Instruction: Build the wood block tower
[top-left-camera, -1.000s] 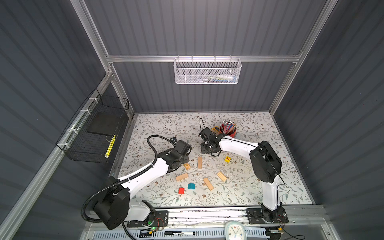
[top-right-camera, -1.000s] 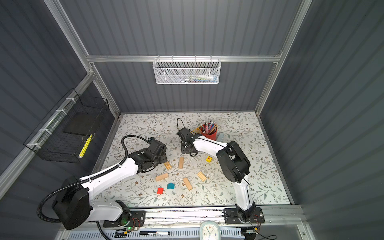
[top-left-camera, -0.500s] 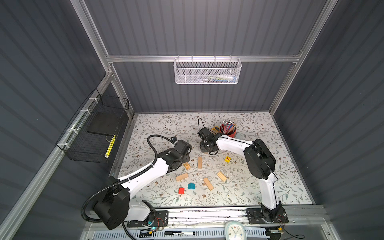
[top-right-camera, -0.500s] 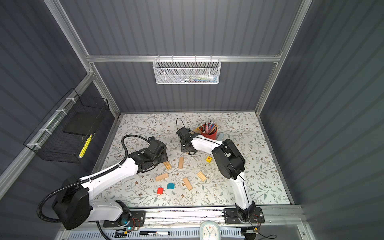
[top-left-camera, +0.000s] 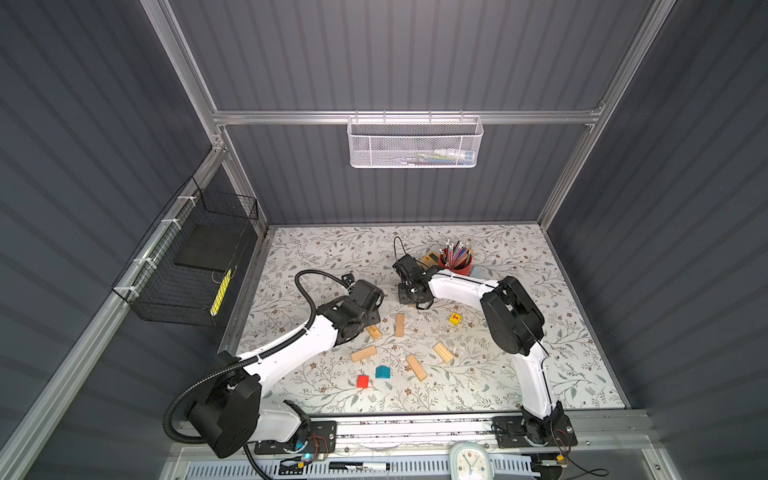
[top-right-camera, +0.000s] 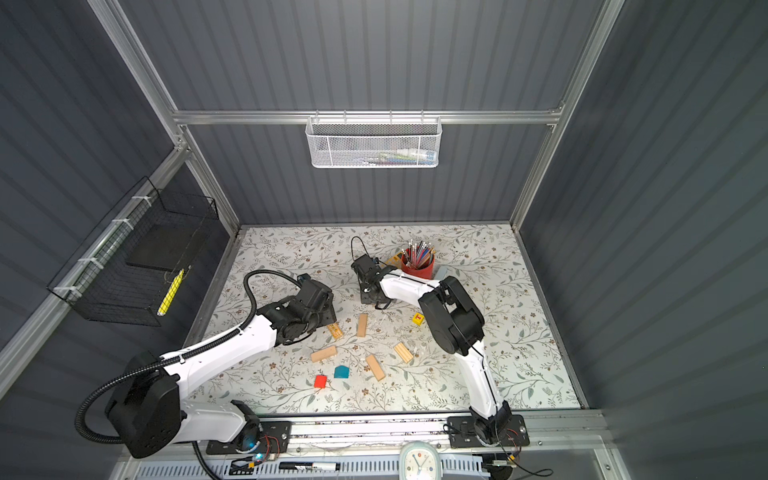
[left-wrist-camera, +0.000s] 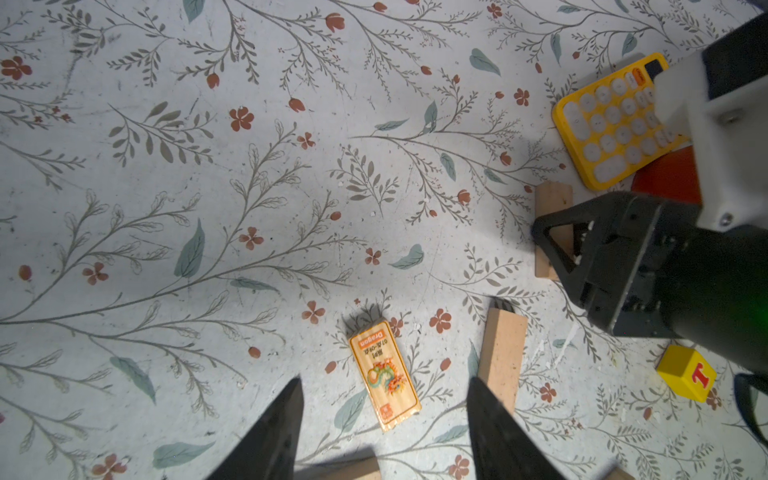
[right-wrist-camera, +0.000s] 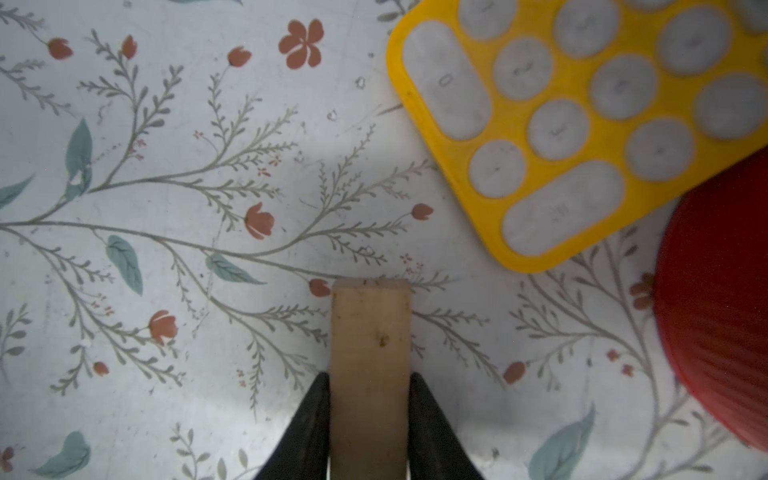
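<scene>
Gripping one plank, nothing stacked yet

Right gripper (right-wrist-camera: 369, 378) has both fingers pressed on the long sides of a tan plank (right-wrist-camera: 370, 324), so it grasps it. The plank sits far-centre on the floral mat (right-wrist-camera: 166, 124), just near-left of the yellow calculator (right-wrist-camera: 582, 124) and the red pencil cup (right-wrist-camera: 715, 311). Left gripper (left-wrist-camera: 384, 380) hangs spread, holding nothing, over a printed plank (left-wrist-camera: 376, 357).

Risks, my read:
- The grip may be off the plank's middle, as the rest is hidden under the wrist, so it could swing or slip on the lift.
- A lift drifting far-right could clip the calculator or cup.
- Both arms crowd the middle and could bump on the carry.
- The yellow cube (top-left-camera: 455, 319), red cube (top-left-camera: 363, 381) and teal block (top-left-camera: 382, 372) lie scattered nearer with no base, so a sloppy first layer would tilt everything above.

The plank looks flat, broad face up; can't tell if it's off the mat. Its long axis runs near–far, free end pointing far, roughly parallel to a bare plank (top-left-camera: 399, 324)
</scene>
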